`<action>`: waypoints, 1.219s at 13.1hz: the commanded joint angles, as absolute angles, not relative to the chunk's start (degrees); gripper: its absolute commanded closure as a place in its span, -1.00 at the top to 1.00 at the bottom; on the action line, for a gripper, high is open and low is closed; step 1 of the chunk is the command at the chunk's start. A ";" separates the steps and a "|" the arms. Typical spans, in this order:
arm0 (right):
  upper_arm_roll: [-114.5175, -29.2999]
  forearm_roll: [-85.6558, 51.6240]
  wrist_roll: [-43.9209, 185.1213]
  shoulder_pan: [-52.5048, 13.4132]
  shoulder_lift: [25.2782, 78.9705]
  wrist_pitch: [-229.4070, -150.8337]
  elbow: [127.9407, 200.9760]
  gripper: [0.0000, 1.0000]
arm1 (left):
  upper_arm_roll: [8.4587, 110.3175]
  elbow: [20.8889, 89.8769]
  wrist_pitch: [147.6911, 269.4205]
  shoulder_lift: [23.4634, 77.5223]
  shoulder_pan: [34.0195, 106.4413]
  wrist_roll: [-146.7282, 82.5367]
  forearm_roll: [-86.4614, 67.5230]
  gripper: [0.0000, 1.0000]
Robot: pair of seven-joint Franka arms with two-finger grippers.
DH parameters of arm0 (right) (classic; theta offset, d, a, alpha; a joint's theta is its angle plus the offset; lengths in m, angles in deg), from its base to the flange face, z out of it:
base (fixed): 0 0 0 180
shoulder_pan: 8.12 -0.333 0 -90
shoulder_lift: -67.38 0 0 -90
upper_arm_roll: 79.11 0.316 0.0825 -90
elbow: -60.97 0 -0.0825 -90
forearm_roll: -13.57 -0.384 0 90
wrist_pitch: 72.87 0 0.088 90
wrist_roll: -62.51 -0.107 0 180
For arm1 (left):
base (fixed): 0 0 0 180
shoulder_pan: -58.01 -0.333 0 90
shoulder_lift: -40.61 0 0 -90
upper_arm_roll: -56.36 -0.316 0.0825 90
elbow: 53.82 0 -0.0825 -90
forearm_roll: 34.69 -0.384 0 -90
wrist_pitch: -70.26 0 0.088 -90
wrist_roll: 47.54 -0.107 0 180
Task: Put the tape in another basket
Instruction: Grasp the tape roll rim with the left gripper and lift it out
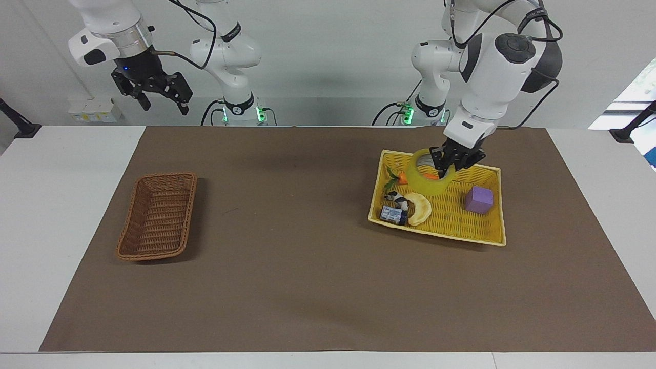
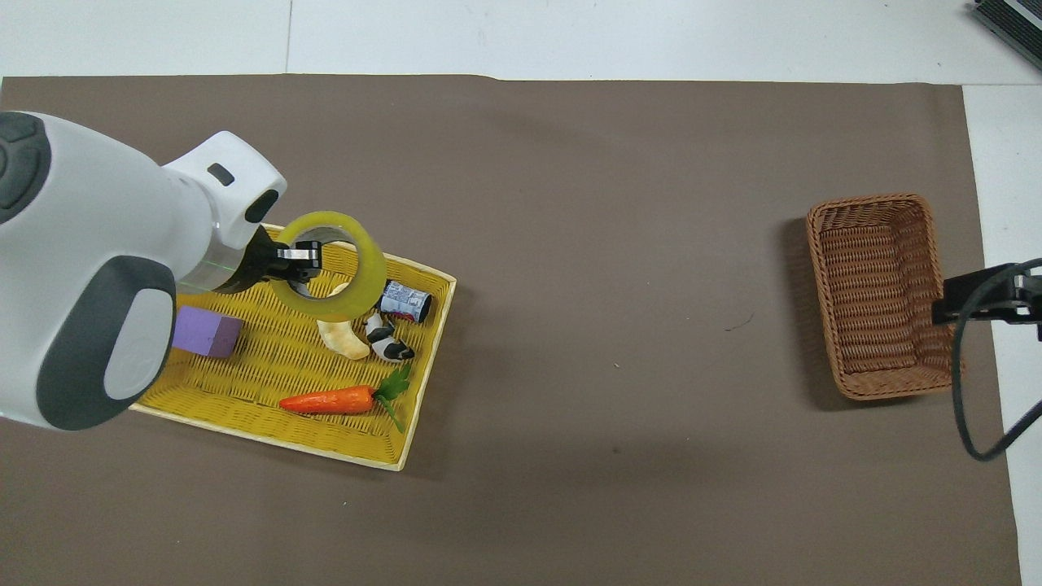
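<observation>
A white table (image 1: 61, 205) stands against a pale grey wall, almost wholly covered by a brown mat (image 1: 307, 266). The yellow basket (image 1: 489, 237), a bright rectangular tray of woven straw, is the landmark here; it lies on the mat toward the left arm's end of the table.

Well apart from the yellow basket, toward the right arm's end, lies the basket (image 1: 158, 218) of dark brown wicker, narrow and oblong.

The left gripper (image 1: 450, 163) hangs over the yellow basket, its fingers clamped on the wall of the tape (image 1: 429, 184), a translucent yellow roll with a grey-white core. The tape is lifted in the air above the yellow basket's edge farthest from the robots, partly covering the things below it.

Inside the yellow basket lie a purple block (image 1: 479, 199), a pale banana (image 1: 421, 208), an orange carrot (image 2: 330, 401) with green leaves, a small black-and-white toy (image 2: 388, 340) and a small dark can (image 2: 406, 301) with a blue and white label, its writing too small to read.

The right gripper (image 1: 163, 98) waits high in the air, away from the yellow basket at the right arm's end, fingers spread apart and holding nothing.
</observation>
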State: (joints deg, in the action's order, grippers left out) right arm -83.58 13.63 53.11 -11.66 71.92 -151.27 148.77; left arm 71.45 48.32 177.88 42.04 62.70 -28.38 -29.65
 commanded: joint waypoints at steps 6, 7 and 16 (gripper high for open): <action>-83.07 12.17 54.43 -11.46 74.59 -157.68 151.41 1.00 | 74.38 47.17 187.50 42.10 72.59 -14.84 -18.55 -1.00; -82.98 11.99 54.43 -11.46 74.32 -158.30 151.93 1.00 | 74.38 47.61 190.38 42.45 74.00 -14.76 -16.43 -1.00; -81.48 -13.46 56.63 -17.35 72.21 -167.00 158.78 1.00 | 74.38 47.52 198.22 43.68 84.02 -6.68 -14.31 -1.00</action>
